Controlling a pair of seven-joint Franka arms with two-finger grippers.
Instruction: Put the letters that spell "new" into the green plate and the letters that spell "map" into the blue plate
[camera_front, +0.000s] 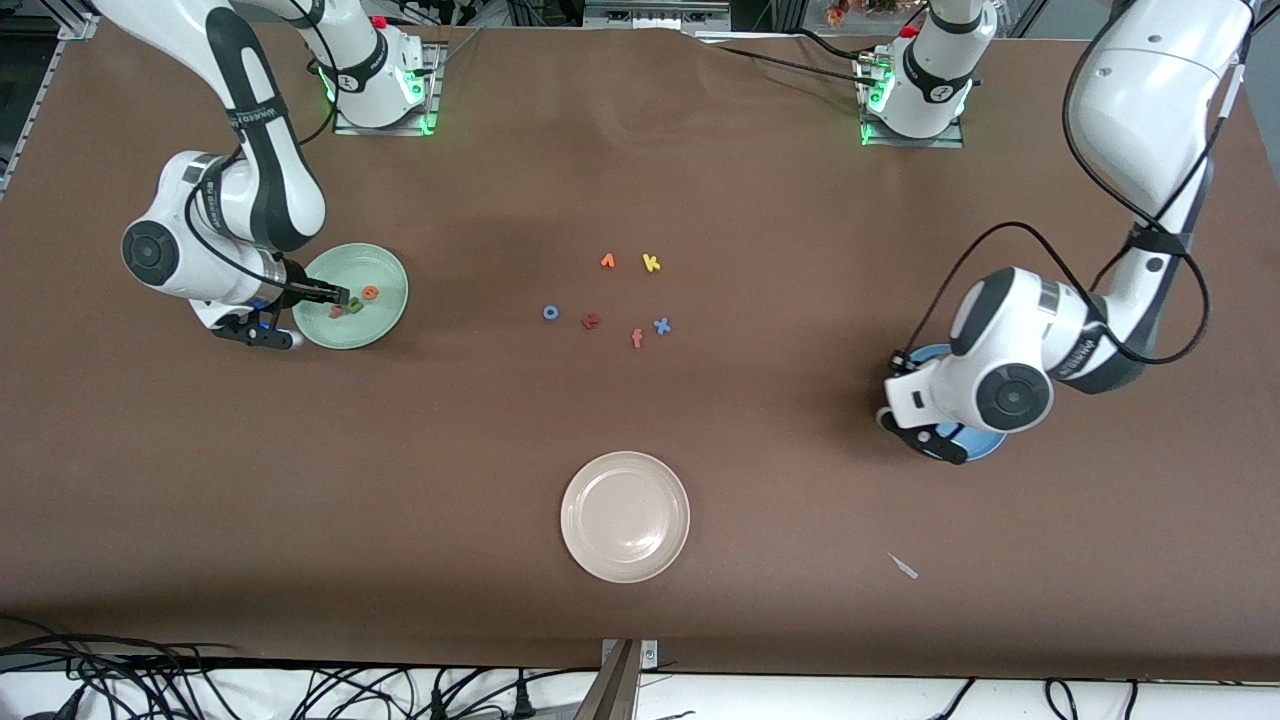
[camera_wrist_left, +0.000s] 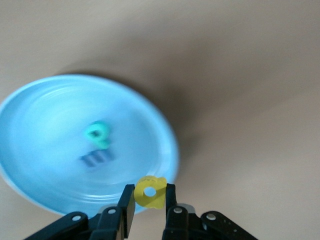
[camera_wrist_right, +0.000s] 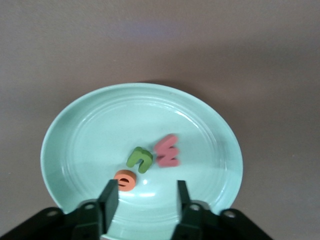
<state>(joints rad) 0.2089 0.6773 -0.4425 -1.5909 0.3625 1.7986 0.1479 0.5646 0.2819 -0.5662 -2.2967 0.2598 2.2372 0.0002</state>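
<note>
Two fingers of the left gripper (camera_wrist_left: 150, 210) pinch the yellow a (camera_wrist_left: 150, 192) between their tips — the letter hangs over the rim of the blue plate (camera_wrist_left: 45, 115). In that plate lie the teal p (camera_wrist_left: 98, 134) and, just beside it, the blue m (camera_wrist_left: 97, 159), a little blurred. In the front view the left gripper and its wrist cover most of the blue plate (camera_front: 985, 445), which sits toward the left arm's end of the table.

The right gripper (camera_wrist_right: 145, 197) has its fingers apart with nothing between them, hovering low over the green plate (camera_wrist_right: 75, 130). All three letters rest in this plate: the orange e (camera_wrist_right: 125, 180) right by one fingertip, the green n (camera_wrist_right: 140, 159) touching it, and the salmon-red w (camera_wrist_right: 167, 151) just beside the n. The green plate (camera_front: 385, 262) sits toward the right arm's end of the table.

Between the two arms, at mid-table, six loose letters lie scattered: an orange letter (camera_front: 607, 261), a yellow k (camera_front: 651, 262), a blue o (camera_front: 550, 312), a dark red t (camera_front: 591, 321), a salmon f (camera_front: 637, 338) and a blue x (camera_front: 661, 325). Nearer the front camera than these sits a beige plate (camera_front: 580, 520), and a small pale scrap (camera_front: 904, 566) lies toward the left arm's end.
</note>
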